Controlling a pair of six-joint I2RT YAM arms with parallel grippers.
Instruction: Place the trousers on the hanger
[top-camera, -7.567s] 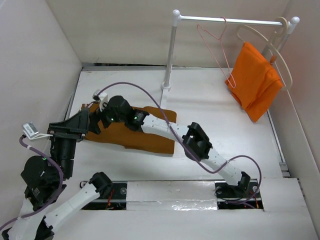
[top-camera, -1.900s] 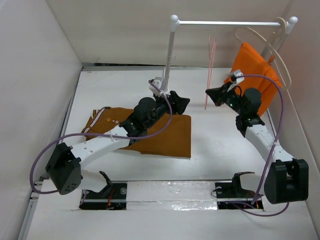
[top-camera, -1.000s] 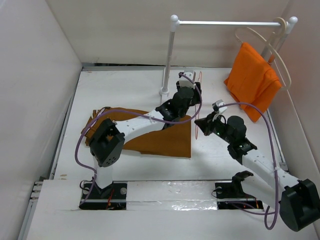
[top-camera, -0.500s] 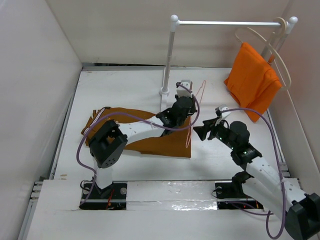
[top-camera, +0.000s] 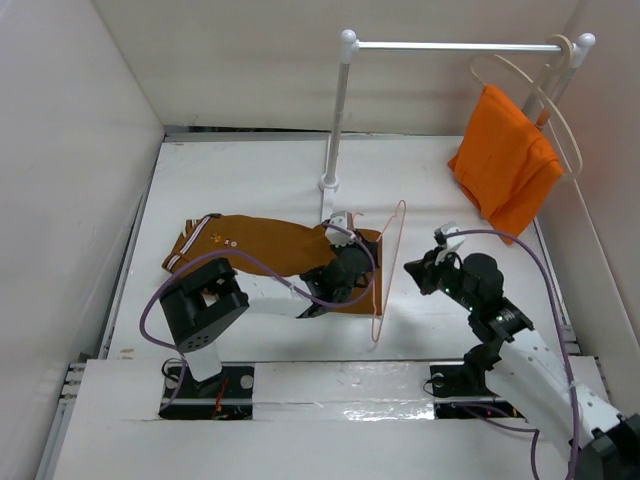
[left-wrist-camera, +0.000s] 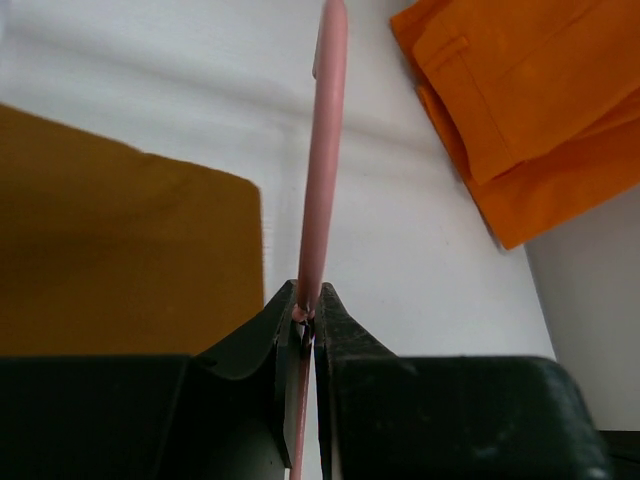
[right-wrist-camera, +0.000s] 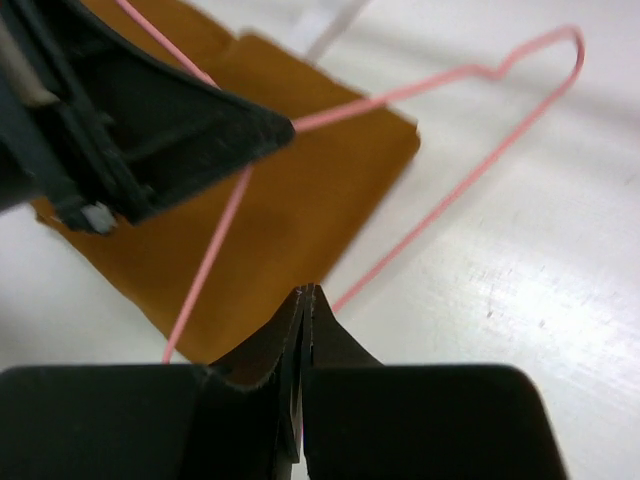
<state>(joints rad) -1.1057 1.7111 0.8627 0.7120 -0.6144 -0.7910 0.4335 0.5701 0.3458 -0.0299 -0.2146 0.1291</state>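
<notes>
The trousers (top-camera: 255, 243) lie flat on the table, waistband at the left and leg ends toward the middle. My left gripper (top-camera: 360, 278) hovers over the leg ends and is shut on the thin pink hanger (top-camera: 393, 262), which stands edge-on beside it. In the left wrist view the fingertips (left-wrist-camera: 305, 310) pinch the hanger wire (left-wrist-camera: 325, 150), with the trousers (left-wrist-camera: 120, 250) below on the left. My right gripper (top-camera: 415, 270) sits just right of the hanger, shut with nothing between its fingers (right-wrist-camera: 303, 292). The hanger wire (right-wrist-camera: 455, 195) runs past close behind its tips, over the trousers (right-wrist-camera: 290, 215).
A white rail (top-camera: 450, 45) on a post (top-camera: 335, 120) spans the back. A bright orange garment (top-camera: 505, 165) hangs there on a cream hanger (top-camera: 548, 100) at the far right. White walls close in on the left, back and right.
The hanger has passed from my right gripper to my left. The left gripper has carried it nearer, over the trouser leg ends, while the right gripper has drawn back slightly.
</notes>
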